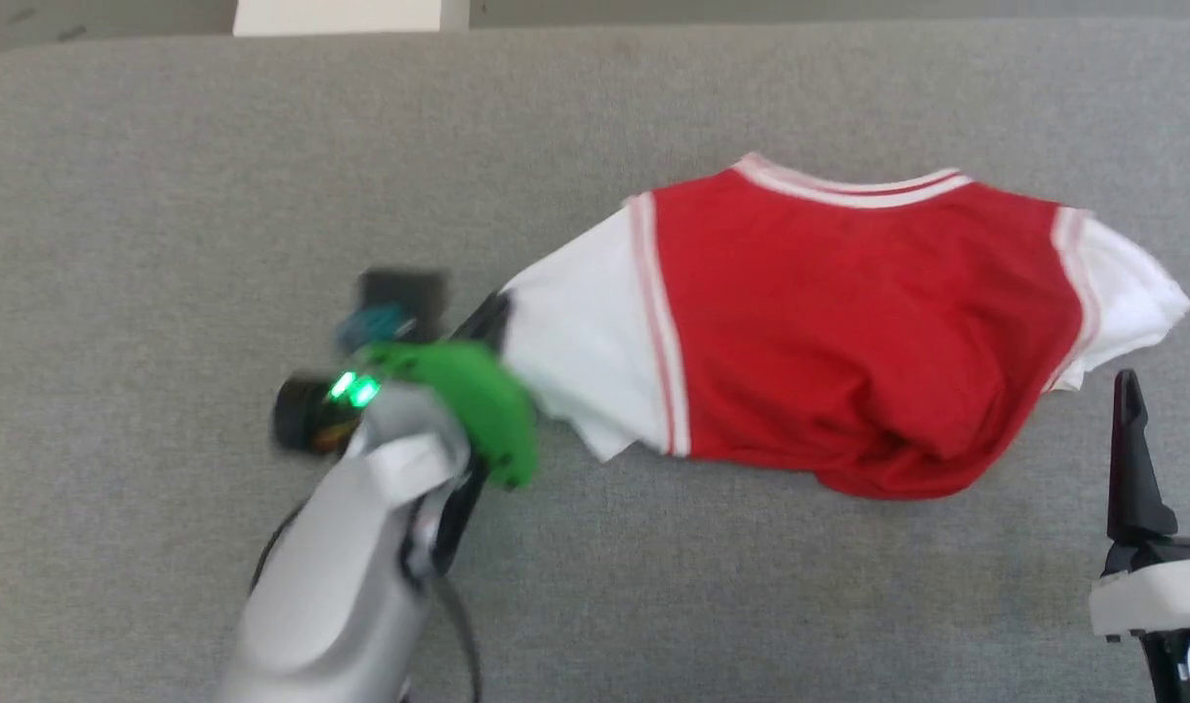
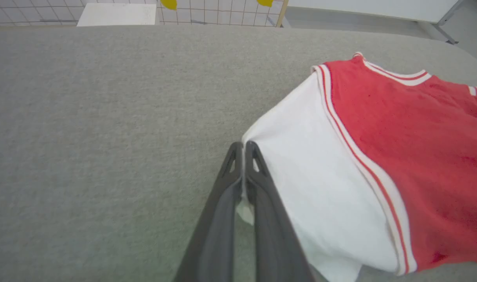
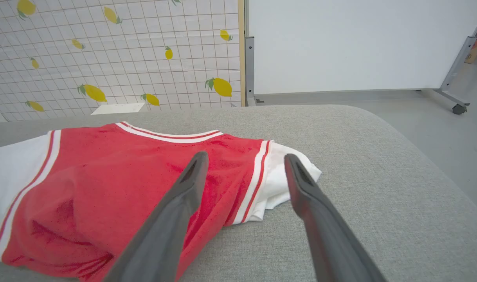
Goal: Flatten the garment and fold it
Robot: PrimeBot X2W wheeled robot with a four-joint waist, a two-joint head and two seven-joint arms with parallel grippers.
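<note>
**Left end effector clamped on the sleeve, right one standing open**

Your left arm comes in from the bottom edge of the head view. Its pale forearm [image 1: 341, 576] slants up and to the right and ends in the green wrist housing [image 1: 477, 400]. From there the left end effector [image 1: 490, 314] points up and right, at the tip of the garment's white sleeve [image 1: 585, 342]. In the left wrist view the left end effector [image 2: 243, 147] has its two dark fingers pressed together. A strip of white sleeve cloth [image 2: 244, 209] is pinched in the narrow gap between them, so you are holding the sleeve by its outer edge.

Your right end effector [image 1: 1170, 400] sits at the lower right of the head view with its fingers pointing straight up that view. The jaws stand wide apart and grip nothing. In the right wrist view the right end effector [image 3: 246, 158] frames the seam between the red body and the other white sleeve [image 3: 281, 184]. The fingertips do not touch the cloth.

The garment [image 1: 829, 322] lies on the grey bench [image 1: 165, 195], right of the middle of the head view. Its striped collar [image 1: 848, 186] lies toward the far edge and a plain red side faces up. The held sleeve is drawn out leftward toward your left wrist. The near hem [image 1: 887, 469] is rumpled and bunched, not flat.
</note>
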